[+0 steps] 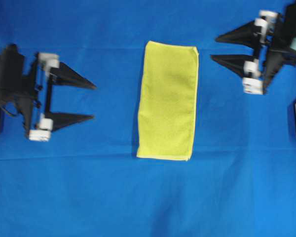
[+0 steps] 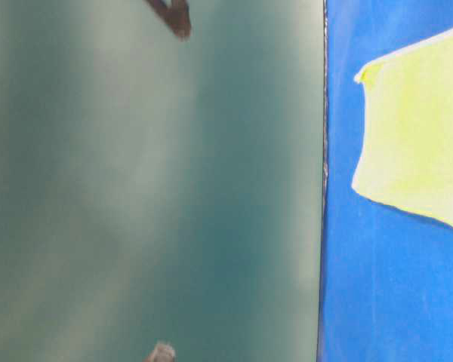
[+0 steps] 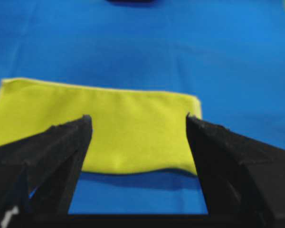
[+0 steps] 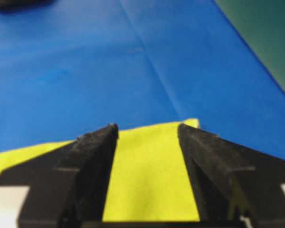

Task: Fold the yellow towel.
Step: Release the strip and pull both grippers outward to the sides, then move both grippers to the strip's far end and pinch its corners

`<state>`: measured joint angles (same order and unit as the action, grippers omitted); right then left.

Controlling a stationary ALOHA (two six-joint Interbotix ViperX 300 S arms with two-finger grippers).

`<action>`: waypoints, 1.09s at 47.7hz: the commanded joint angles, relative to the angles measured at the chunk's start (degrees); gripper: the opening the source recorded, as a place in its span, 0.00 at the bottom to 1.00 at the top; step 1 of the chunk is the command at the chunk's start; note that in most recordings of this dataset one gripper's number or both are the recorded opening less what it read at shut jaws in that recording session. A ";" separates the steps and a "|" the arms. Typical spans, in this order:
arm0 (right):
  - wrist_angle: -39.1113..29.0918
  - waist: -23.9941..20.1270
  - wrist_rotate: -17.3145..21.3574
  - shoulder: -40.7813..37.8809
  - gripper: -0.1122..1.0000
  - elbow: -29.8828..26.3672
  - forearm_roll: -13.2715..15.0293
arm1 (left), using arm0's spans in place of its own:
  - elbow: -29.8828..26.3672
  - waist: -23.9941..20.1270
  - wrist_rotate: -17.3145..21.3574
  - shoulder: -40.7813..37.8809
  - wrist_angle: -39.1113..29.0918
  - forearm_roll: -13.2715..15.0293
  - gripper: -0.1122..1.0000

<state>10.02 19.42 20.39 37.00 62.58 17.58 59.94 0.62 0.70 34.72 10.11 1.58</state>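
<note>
Here the yellow towel (image 1: pixel 167 101) lies unfolded between the spread, empty left end effector (image 1: pixel 94 102) and right end effector (image 1: pixel 214 48).

No readable txt, labels or nos. anywhere in these views.

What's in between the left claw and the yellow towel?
Nothing but bare blue cloth. The overhead view shows the open left gripper apart from the yellow towel, with only that blue stretch between them.
</note>
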 commanded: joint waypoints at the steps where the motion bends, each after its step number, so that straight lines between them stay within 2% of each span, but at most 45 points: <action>1: 3.60 -0.18 0.35 2.11 0.62 2.90 -0.97 | 1.67 -1.23 0.09 1.58 2.46 0.00 0.78; 10: 5.19 -0.18 0.44 2.02 0.62 3.87 -1.41 | 2.37 -2.29 0.00 0.79 5.10 0.00 0.78; 31: 5.19 -0.18 0.53 2.02 0.62 3.52 -1.49 | 2.37 -2.29 0.09 0.88 4.83 0.00 0.78; 36: 2.90 0.26 1.23 1.76 0.62 2.37 -2.29 | 1.76 -2.55 0.18 0.26 5.10 0.00 0.78; 43: -4.31 3.69 1.32 -1.76 0.62 -0.88 -2.72 | -1.49 -6.33 0.18 -6.33 5.98 0.00 0.78; 52: -9.67 8.00 0.62 -12.66 0.62 -5.36 -1.85 | -9.93 -12.04 0.79 -19.78 5.71 -0.09 0.78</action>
<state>1.41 26.54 21.27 27.60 59.94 15.29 54.23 -9.23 1.23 19.60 15.29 1.58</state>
